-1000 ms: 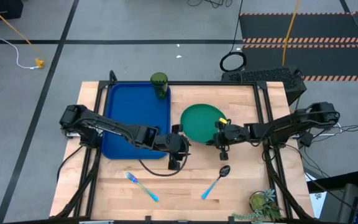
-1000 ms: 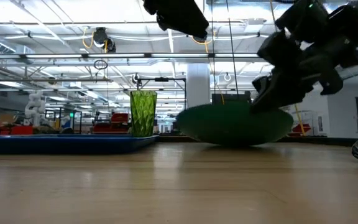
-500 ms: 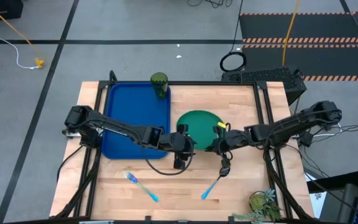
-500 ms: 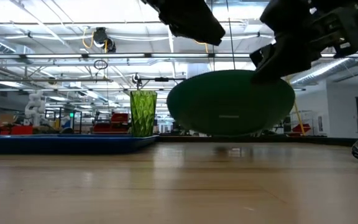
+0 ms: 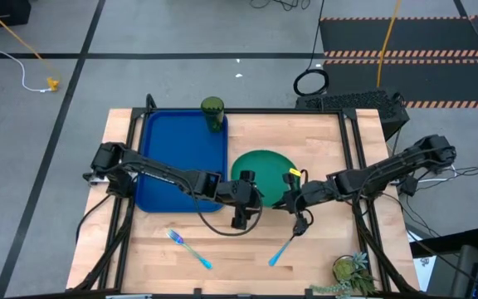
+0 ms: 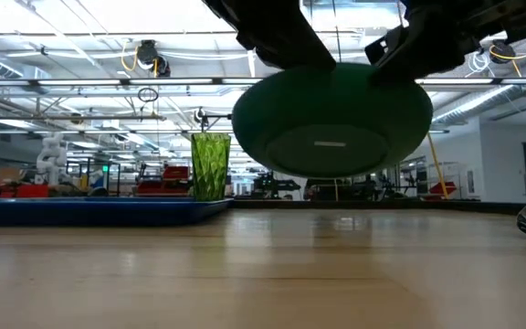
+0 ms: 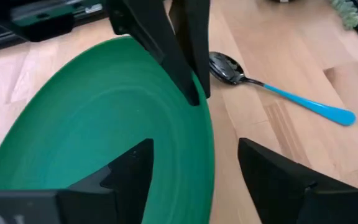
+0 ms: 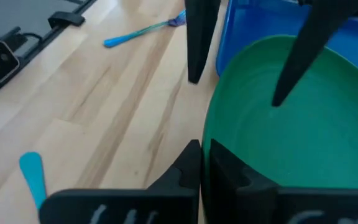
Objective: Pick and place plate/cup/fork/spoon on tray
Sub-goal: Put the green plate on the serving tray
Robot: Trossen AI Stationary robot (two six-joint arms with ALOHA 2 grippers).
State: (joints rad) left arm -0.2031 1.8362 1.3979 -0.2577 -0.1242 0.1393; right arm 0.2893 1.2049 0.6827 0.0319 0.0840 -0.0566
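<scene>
So far, we count only the cup [image 5: 212, 110] as placed: it stands at the tray's [image 5: 173, 149] one o'clock corner. The plate [image 5: 261, 173] hangs in the air just off the tray's three o'clock side, pinched at its rim by the right gripper [image 5: 293, 199], with the left gripper [image 5: 241, 198] spread wide astride the rim close by. Left to do, we judge: set the plate down, then fetch the fork [image 5: 187, 247] and spoon [image 5: 282, 247], both lying toward the table's six o'clock edge.
</scene>
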